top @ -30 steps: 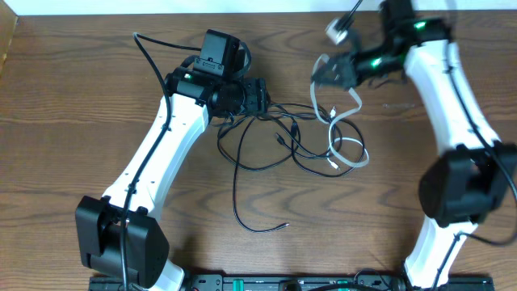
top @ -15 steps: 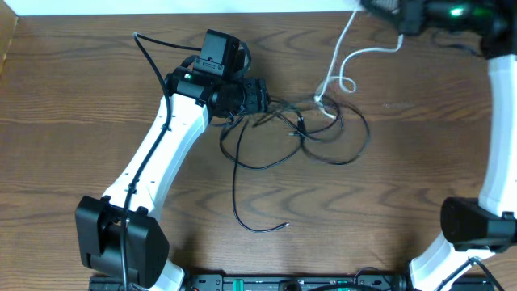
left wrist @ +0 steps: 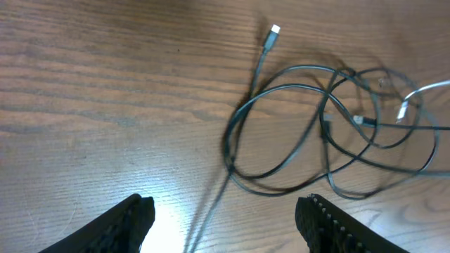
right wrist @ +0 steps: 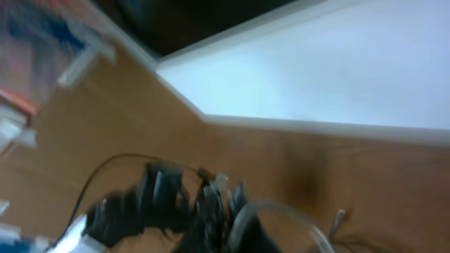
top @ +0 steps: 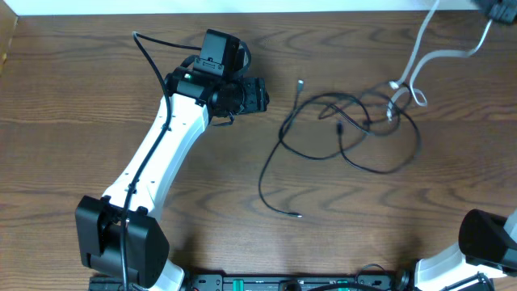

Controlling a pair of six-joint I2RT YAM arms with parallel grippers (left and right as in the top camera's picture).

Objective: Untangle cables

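The black cable (top: 349,103) lies in loose loops right of centre, with one plug end (top: 300,82) toward my left gripper and a tail running down to the front. It lies mostly in the right half of the left wrist view (left wrist: 242,112). The white cable (top: 414,55) rises from the tangle's right side to the top right corner, where my right gripper (top: 499,8) is almost out of frame. It is blurred in the right wrist view (right wrist: 281,207), where it arcs out of the right jaws (right wrist: 235,225). My left gripper (top: 265,94) is open and empty in the left wrist view (left wrist: 225,211), with a black strand on the table between its fingers.
The left arm (top: 161,153) stretches from the front left across the table. The table's far edge meets a white wall (top: 242,6). The right arm's base (top: 489,242) stands at the front right.
My right gripper has swung up and right with the white cable, dragging the black tangle rightward away from my left gripper. The left arm has not moved.
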